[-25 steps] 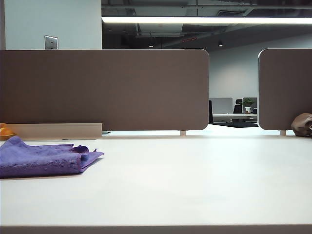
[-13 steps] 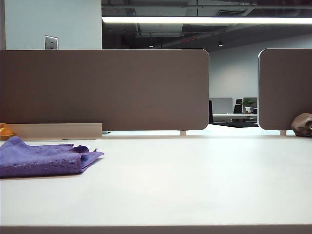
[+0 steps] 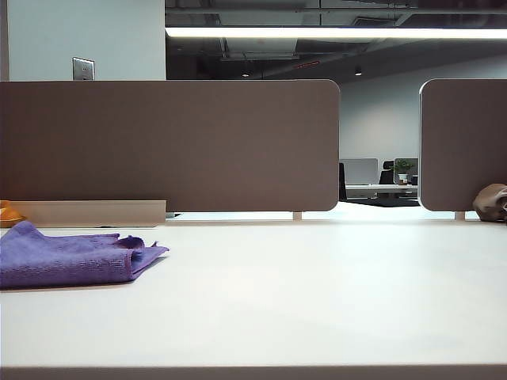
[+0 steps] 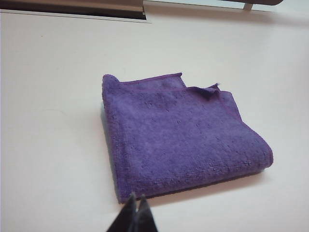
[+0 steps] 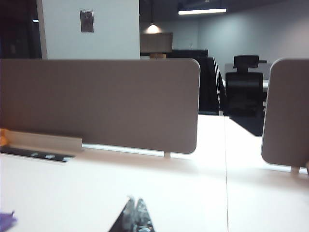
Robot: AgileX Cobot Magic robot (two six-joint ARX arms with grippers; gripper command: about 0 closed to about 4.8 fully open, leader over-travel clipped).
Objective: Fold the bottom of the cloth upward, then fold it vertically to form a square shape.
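Observation:
The purple cloth lies folded into a rough square on the white table, at the left of the exterior view. In the left wrist view the cloth shows stacked layers, with a small corner sticking up at its far edge. My left gripper is shut and empty, its tips just short of the cloth's near edge. My right gripper is shut too, holds nothing and hovers over bare table; a scrap of the cloth shows at that view's edge. Neither gripper appears in the exterior view.
Brown divider panels stand along the table's far edge, with a gap between them. A low beige rail runs behind the cloth, with an orange object at its left end. A brown lump sits far right.
Nothing differs in the exterior view across the three frames; the cloth lies still and no arm enters.

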